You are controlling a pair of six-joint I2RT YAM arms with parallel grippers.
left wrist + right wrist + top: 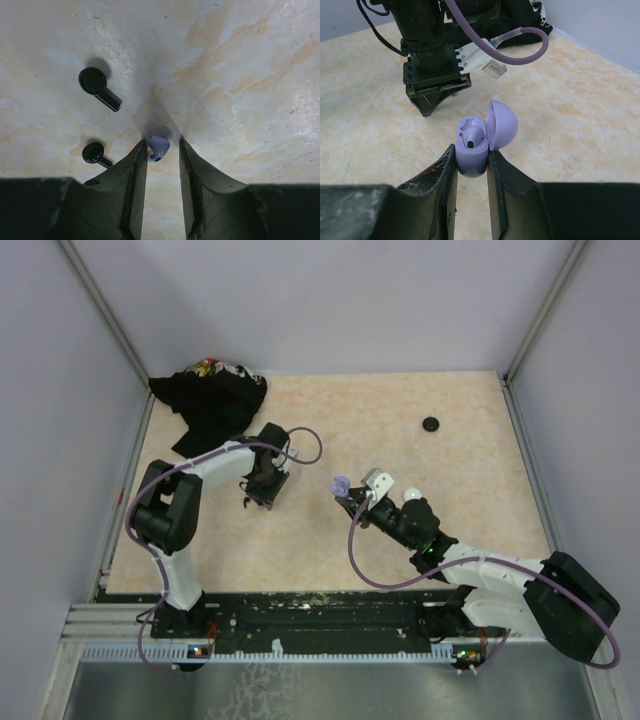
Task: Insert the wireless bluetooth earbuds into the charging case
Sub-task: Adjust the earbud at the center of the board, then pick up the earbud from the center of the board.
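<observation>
My right gripper (471, 151) is shut on the lavender charging case (471, 160), holding it upright above the table. Its lid (502, 124) stands open and one lavender earbud (471, 135) sits in a slot. The case also shows in the top view (341, 485). My left gripper (162, 142) is open and low over the table. A second lavender earbud (159, 146) lies between its fingertips, close to the left finger. Two dark earbuds (96, 84) (93, 152) lie on the table to its left. In the top view the left gripper (262, 496) is left of the case.
A black cloth (212, 396) lies at the back left corner. A small black disc (431, 424) lies at the back right. A white round piece (411, 497) shows beside my right wrist. Walls enclose the table on three sides.
</observation>
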